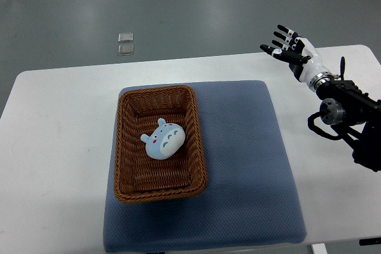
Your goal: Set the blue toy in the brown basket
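Only one arm shows, the right arm point(345, 111), coming in from the right side over the far right corner of the table point(53, 135). Its dark forearm, with exposed joints and a looping black cable, runs up and leftward to a silvery wrist point(324, 80). The right hand point(296, 52) is white-backed with black fingers point(283, 44), raised above the table's far edge. The fingers are spread and stretched out toward the left, slightly apart from one another, and the hand grips nothing. The left arm cannot be seen anywhere.
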`<state>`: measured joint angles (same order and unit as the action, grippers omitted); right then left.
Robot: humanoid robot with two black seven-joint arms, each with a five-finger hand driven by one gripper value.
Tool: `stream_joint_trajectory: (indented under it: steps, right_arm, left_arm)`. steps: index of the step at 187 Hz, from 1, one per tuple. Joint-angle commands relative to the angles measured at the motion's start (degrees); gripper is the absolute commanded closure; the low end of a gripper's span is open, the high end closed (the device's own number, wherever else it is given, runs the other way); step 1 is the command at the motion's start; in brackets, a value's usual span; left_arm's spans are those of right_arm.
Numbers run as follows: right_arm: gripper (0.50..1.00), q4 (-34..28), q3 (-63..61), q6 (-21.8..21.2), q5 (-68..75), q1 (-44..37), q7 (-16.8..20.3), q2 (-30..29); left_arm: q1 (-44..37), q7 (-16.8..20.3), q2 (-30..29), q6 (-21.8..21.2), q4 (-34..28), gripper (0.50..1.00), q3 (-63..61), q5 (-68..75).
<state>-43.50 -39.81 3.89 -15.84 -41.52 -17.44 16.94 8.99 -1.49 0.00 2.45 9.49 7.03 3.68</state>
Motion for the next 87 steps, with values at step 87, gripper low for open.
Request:
stream_joint_trajectory:
  steps: [87]
  right_arm:
    - [0.611, -0.1, -1.9, 0.4, 1.2, 3.5, -0.6, -2.2]
  left_arm:
    - [0.1, 0.0, 0.0, 0.0, 0.1, 0.500, 0.0, 0.0]
